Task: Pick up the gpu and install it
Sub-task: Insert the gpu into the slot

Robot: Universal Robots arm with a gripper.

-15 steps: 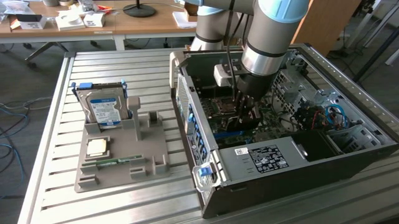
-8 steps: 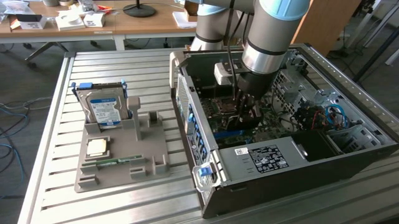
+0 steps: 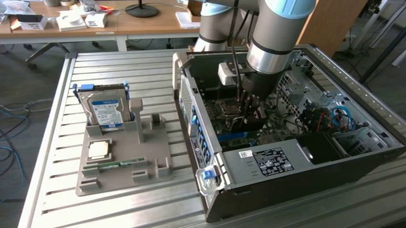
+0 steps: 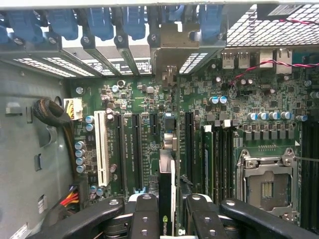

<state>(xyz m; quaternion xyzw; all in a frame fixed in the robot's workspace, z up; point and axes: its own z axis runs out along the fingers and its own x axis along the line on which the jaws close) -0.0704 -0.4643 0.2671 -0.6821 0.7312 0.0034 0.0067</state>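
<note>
Here's the gpu (image 4: 166, 196), seen edge-on from the wrist: a thin dark card, black along its near edge with a green logo printed there, and a pale silvery strip running along one side. It stands upright on its edge over the green motherboard (image 4: 134, 104), in line with the long black expansion slots (image 4: 135, 149). Whether its far edge touches a slot, I can't tell.

The tool (image 4: 168, 219) has it. Its two black fingers (image 4: 144, 216) sit one on each flat face, clamped on the card, which sticks straight out from between them toward the board.

Now the exterior view. The arm reaches down into the open computer case (image 3: 355, 156) on the exterior view's right. The tool (image 3: 250, 107) is deep inside, and the gpu (image 3: 244, 126) is a dark slab just beneath its fingertips, low over the board.

Over on the exterior view's left, on the slatted desk (image 3: 51, 190), a grey holder (image 3: 120, 173) carries the blue-labelled hard drive (image 3: 104, 111), well apart from the tool.
</note>
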